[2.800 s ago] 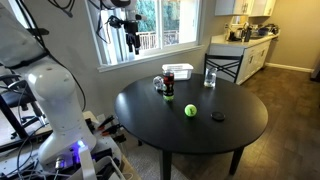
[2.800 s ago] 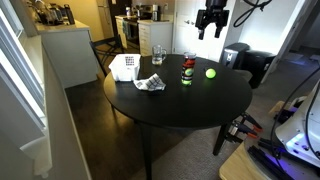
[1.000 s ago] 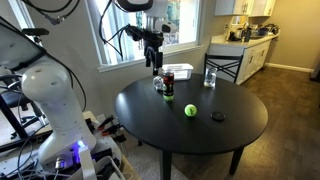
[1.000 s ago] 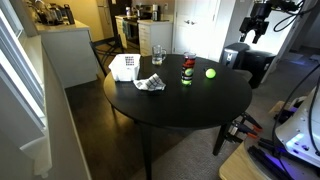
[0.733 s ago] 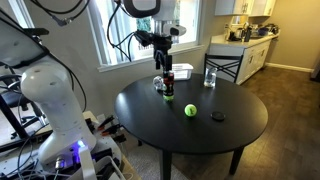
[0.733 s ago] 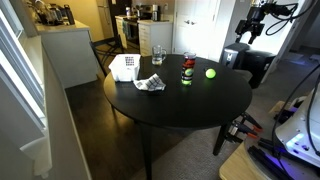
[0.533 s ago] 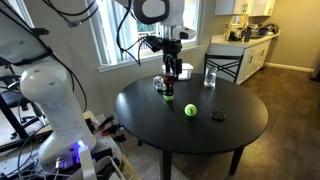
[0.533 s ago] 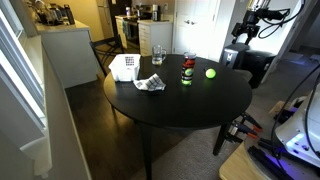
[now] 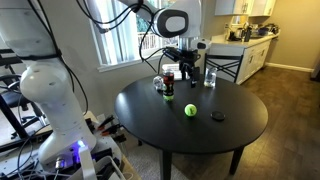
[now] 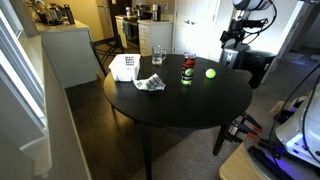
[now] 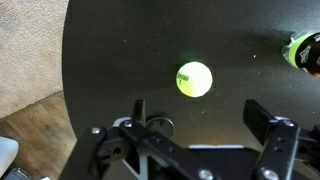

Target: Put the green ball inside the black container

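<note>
The green ball (image 9: 190,110), a small, bright lime sphere, lies free on the round black table (image 9: 243,135), near the table's middle. The black container (image 9: 167,94) stands apart from it, closer to the table's window-side rim. The arm arches in from its base with its wrist turned down, so that the gripper (image 11: 198,108) hangs above the table with the ball just ahead of its fingers (image 11: 140,108), which are spread wide and hold nothing.

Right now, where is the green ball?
In an exterior view the green ball lies on the round black table, between the black container and a flat black disc.
</note>
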`<move>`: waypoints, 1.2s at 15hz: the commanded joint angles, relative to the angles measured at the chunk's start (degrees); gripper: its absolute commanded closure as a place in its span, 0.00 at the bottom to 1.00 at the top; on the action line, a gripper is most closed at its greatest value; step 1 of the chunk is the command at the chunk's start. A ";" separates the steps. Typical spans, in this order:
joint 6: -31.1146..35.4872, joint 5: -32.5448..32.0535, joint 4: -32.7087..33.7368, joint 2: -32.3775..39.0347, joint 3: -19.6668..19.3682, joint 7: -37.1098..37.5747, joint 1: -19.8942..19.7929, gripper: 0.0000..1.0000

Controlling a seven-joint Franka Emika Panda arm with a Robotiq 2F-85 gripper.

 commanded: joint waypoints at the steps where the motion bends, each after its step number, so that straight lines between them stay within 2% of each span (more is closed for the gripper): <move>1: 1.11 0.28 6.25 7.34 1.52 1.14 0.11 0.00; 7: -0.77 -3.36 11.55 14.88 2.66 2.14 0.93 0.00; 8: 0.10 -1.51 9.84 13.20 2.94 0.62 0.31 0.00; 18: 0.44 -1.79 11.25 15.35 3.17 0.60 0.30 0.00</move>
